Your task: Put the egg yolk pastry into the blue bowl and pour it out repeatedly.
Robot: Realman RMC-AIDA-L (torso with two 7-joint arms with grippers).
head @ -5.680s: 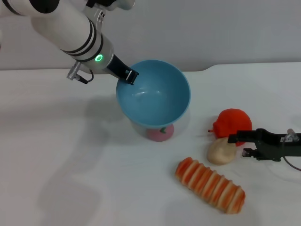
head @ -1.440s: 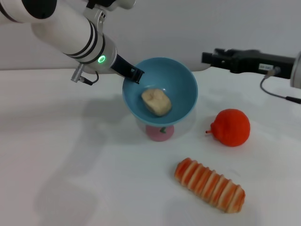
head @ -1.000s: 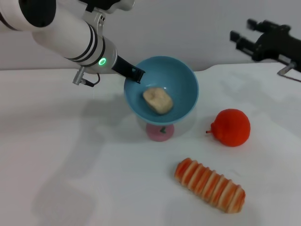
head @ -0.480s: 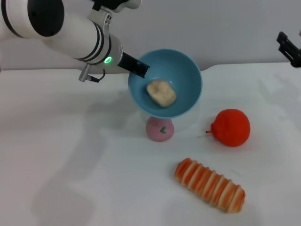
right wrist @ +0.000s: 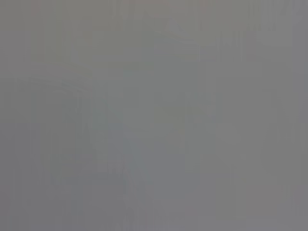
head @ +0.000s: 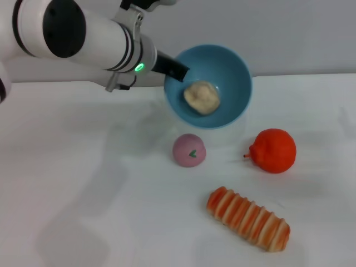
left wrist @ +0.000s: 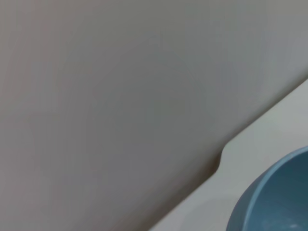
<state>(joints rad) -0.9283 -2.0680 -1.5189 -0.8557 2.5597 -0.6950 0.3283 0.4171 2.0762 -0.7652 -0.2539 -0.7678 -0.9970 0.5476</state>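
Note:
The blue bowl is held up in the air above the table, tilted with its mouth toward me. The pale beige egg yolk pastry lies inside it, against the lower wall. My left gripper is shut on the bowl's rim at its left side. A piece of the bowl's rim also shows in the left wrist view. My right gripper is out of view; the right wrist view shows only a plain grey surface.
On the white table a pink round bun with a green mark sits below the bowl. A red fruit lies to the right. A long orange-and-cream striped bread lies at the front right.
My left gripper has lifted the bowl up and to the right with the pastry inside, uncovering the pink bun. My right arm has moved up and out of the head view.

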